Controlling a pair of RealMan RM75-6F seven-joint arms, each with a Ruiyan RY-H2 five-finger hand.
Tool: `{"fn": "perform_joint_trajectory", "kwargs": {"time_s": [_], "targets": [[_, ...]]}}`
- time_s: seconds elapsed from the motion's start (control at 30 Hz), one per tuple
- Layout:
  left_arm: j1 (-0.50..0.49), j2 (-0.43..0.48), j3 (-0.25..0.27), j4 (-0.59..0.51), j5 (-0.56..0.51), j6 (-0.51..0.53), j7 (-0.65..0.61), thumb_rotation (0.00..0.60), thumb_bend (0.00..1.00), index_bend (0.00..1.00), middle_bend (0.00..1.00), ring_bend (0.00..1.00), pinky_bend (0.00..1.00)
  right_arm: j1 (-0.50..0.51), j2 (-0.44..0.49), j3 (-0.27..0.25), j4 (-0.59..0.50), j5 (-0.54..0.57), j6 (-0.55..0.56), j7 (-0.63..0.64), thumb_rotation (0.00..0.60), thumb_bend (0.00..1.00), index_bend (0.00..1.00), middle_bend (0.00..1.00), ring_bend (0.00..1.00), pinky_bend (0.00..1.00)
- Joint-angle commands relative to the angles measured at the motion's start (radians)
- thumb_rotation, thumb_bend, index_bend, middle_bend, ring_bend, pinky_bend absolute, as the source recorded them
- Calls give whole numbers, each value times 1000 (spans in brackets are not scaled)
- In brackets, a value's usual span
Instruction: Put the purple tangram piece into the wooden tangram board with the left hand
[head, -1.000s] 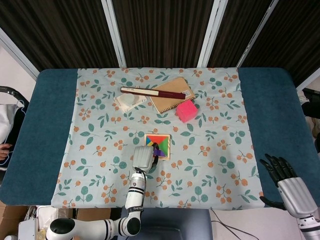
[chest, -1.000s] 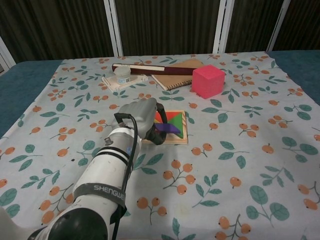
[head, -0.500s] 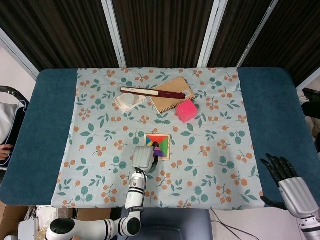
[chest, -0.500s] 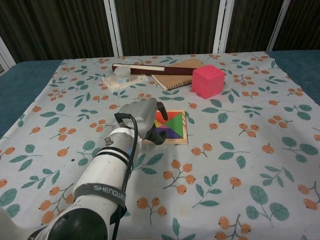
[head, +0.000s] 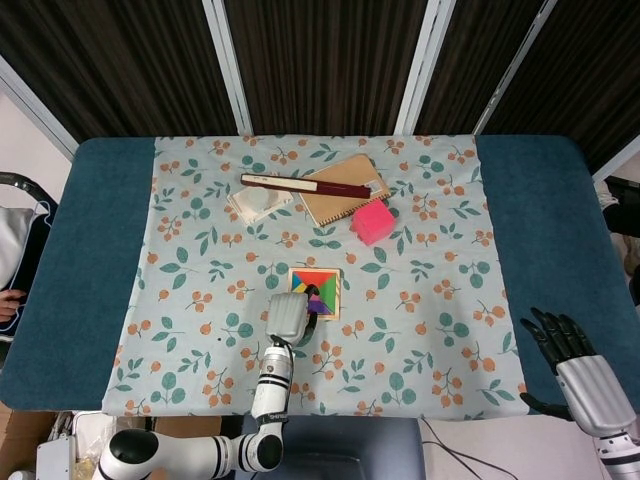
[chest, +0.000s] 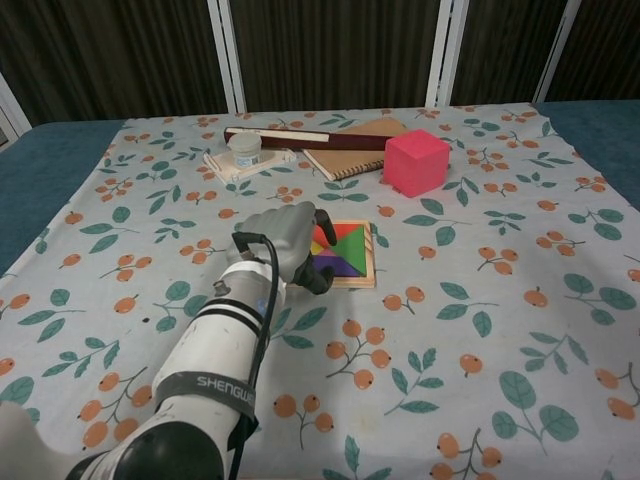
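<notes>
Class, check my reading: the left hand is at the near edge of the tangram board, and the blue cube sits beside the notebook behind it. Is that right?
Not quite: the cube is pink, not blue, as the chest view shows. The rest holds: the left hand is at the near edge of the tangram board, and the cube sits beside the notebook.

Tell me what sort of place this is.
Probably a lab or robot demonstration space, not a home: a table with a floral cloth stands before dark folding screens, with staged props such as a wooden tangram board and pink cube.
</notes>
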Motion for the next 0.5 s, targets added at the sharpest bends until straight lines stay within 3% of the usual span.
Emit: {"fn": "perform_joint_trajectory", "kwargs": {"time_s": [0.03, 0.5], "targets": [[8, 0, 0, -3, 10, -3, -1, 600, 418, 364, 1000, 1000, 1000, 1, 0, 0, 0, 0, -2, -1, 600, 121, 0, 0, 0, 0], [52, 0, -13, -16, 57, -18, 25, 600, 418, 396, 1000, 1000, 1000, -1, -3, 1, -2, 2, -3, -11, 600, 121, 0, 0, 0, 0]]}}
